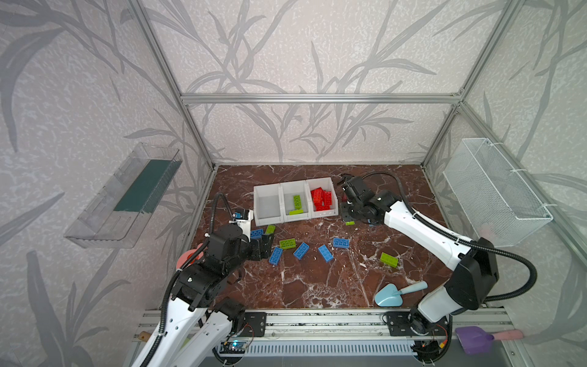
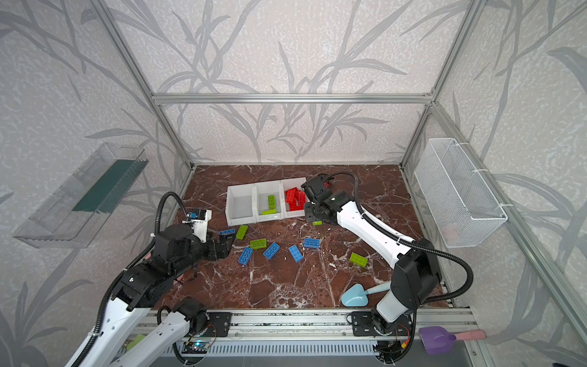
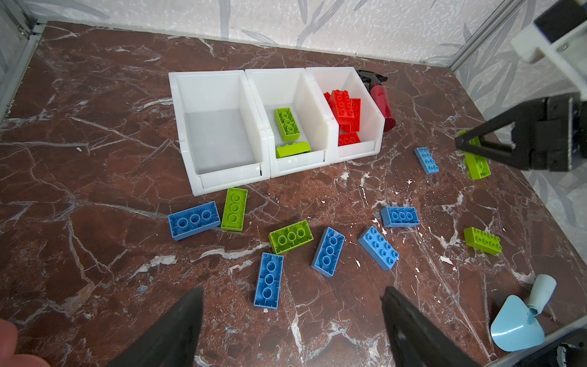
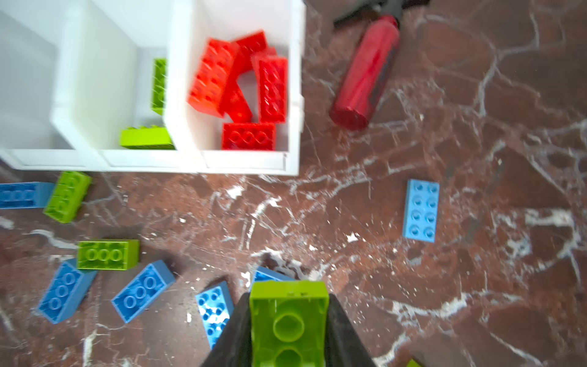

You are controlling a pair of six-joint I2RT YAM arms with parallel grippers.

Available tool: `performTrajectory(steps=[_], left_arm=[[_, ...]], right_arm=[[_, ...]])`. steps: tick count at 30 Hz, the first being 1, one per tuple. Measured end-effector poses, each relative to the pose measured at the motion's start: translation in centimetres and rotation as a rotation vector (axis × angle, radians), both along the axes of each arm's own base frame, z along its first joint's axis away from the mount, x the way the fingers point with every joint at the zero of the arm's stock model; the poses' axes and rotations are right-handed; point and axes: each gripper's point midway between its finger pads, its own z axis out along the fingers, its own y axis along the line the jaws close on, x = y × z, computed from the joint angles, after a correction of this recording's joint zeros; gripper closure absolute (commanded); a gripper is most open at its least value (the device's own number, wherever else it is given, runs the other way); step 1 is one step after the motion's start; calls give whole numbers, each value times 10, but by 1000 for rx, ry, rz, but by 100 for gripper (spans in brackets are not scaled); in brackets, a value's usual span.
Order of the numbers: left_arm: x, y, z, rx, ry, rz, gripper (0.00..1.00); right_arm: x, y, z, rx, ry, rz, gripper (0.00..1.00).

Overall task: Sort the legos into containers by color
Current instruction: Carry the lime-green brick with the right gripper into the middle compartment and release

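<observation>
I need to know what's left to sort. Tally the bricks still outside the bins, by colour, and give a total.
Blue bricks: 6, all on the table
Green bricks: 4, three on the table plus the held green brick in the right gripper
Red bricks: 0 outside
Total: 10

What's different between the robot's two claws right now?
The right gripper is shut on a green brick; the left gripper is open and empty. The right gripper hangs near the red-filled bin; the left gripper hangs near loose blue bricks. Both are black with two fingers.
</observation>
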Motion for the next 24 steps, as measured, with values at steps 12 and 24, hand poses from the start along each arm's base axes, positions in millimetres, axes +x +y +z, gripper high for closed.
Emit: performTrajectory(steps=[12,24], left_arm=[[3,-1,-5,15,21,-1,12],[4,-2,-8,20,31,-2,12]], right_arm=[[65,102,7,63,-45,198,69],[120,179,-12,114,-58,270,60]])
